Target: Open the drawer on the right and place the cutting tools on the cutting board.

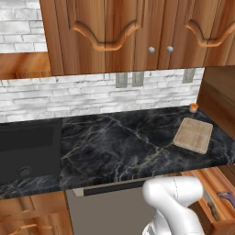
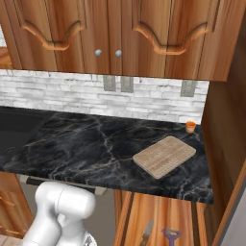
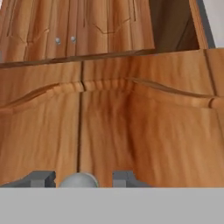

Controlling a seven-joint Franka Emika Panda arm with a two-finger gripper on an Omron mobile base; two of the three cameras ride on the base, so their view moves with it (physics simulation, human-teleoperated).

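Claw [image 3: 79, 179] with its 2 tips open around a round grey knob [image 3: 79, 180], drawer [image 2: 163, 218] open at right holding cutting tools [image 2: 171, 235], cutting board [image 2: 164, 155] on black tabletop [image 2: 86, 144], orange cup [image 2: 190, 127] far right.

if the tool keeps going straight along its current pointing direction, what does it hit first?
Most likely the round grey knob sitting between the tool tips, then the reddish wooden door panel behind it. Depth is unclear; it may already be touching the knob.
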